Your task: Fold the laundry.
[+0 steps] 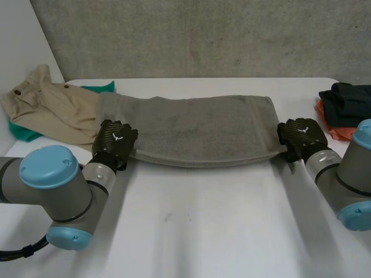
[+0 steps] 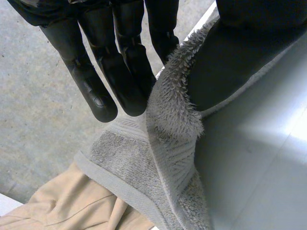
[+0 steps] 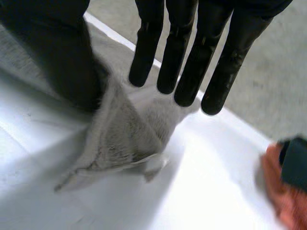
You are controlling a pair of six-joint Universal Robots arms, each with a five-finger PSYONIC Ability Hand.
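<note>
One long grey terry towel [image 1: 197, 130] lies across the middle of the white table [image 1: 197, 231]. It is folded lengthwise into a band that runs from 9 o'clock to 3 o'clock. Two hands are on it, one at each short end.

The left hand [image 1: 115, 142] is at the 9 o'clock end. In its wrist view the towel's [image 2: 163, 143] edge stands up between the straight fingers [image 2: 91, 81] and the thumb [image 2: 240, 52], pinched there.

The right hand [image 1: 301, 136] is at the 3 o'clock end. In its wrist view one lifted corner of the towel [image 3: 124, 139] is pinched between the thumb [image 3: 62, 62] and the straight fingers [image 3: 182, 62], with the rest of that end crumpled on the table under the palm.

Four other pieces of laundry lie on the table, in two heaps. At 10 o'clock one beige garment [image 1: 46, 107] with two small dark buttons lies on one green cloth [image 1: 23, 132], and the towel's 9 o'clock end overlaps the beige garment's edge. In the left wrist view that beige garment [image 2: 72, 206] sits just beyond the towel's hem. At 2 o'clock one dark garment [image 1: 348, 101] rests on top of one orange cloth [image 1: 339, 132], near the right hand but apart from the towel.
</note>
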